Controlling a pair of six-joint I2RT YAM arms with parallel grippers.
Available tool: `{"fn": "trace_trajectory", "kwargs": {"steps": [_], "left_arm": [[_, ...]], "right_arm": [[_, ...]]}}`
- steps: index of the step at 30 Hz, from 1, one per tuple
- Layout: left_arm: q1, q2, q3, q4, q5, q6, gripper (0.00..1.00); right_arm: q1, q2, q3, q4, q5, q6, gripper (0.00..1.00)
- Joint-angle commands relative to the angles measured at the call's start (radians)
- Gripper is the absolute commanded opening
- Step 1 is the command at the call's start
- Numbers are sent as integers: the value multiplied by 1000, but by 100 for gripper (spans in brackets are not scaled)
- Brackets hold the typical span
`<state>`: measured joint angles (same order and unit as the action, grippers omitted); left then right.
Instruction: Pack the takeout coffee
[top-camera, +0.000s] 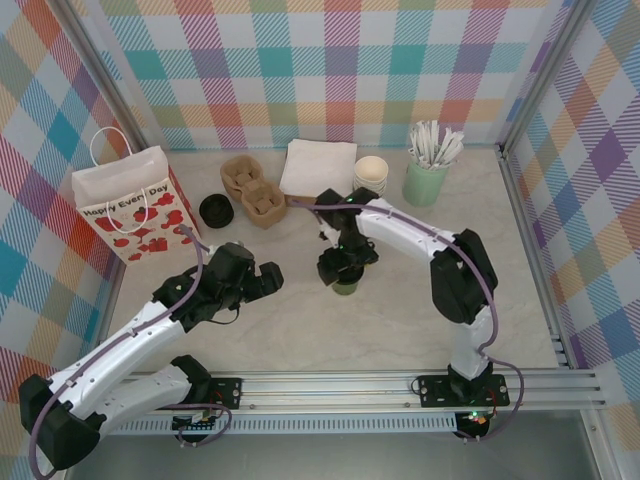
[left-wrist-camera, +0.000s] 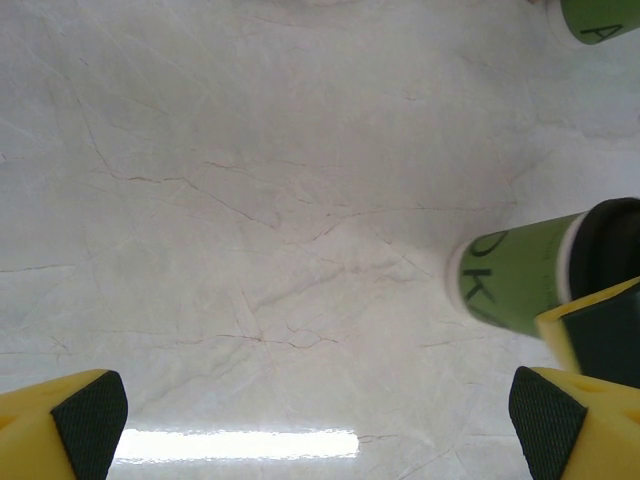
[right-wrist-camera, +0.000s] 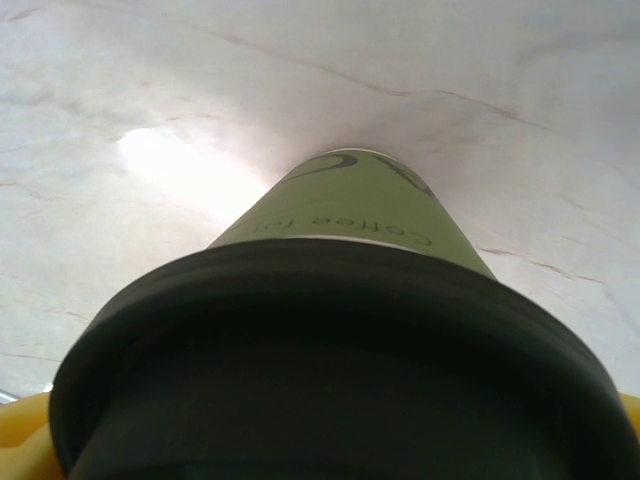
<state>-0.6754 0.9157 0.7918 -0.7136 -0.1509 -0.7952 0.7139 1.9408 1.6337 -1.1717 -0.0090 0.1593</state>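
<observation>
Marble tabletop (top-camera: 400, 320) bears one takeout coffee (left-wrist-camera: 510, 285), one bag (top-camera: 130, 205).

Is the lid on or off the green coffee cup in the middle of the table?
On: a black lid caps the green cup, which stands upright on the table.

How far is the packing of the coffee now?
Done: the cup wears its lid. In hand: the right gripper is around the lid from above; whether it grips cannot be told. Left: the cup stands on the table, not in the carrier or the bag. The left gripper is open beside it, empty.
</observation>
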Motion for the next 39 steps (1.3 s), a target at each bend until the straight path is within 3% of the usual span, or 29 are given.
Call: {"fn": "trace_trajectory", "kwargs": {"steps": [1,9,17,22,27,33,39], "left_arm": [[13,10,43,-24,-23,17,100],[15,11,45,-31,-26,22,100],[15,-3,43,-46,-33,23,100],[14,-8,38,-50,-36,22,100],[16,-9,44,-50,-35,22,100],[38,-12,80,-68,-43,40,100],[138,11,186,-120,8,139,100]], "right_arm": [[-96,-68,-24,-22,0,-28,84],[-334,-69,-18,9,2,-73,84],[-449,14,20,20,9,-93,85],[-472,30,21,15,19,-98,88],[-475,-3,8,24,24,-92,100],[-476,-63,-6,11,6,-77,100],[-475,-172,-77,19,-1,-44,100]]}}
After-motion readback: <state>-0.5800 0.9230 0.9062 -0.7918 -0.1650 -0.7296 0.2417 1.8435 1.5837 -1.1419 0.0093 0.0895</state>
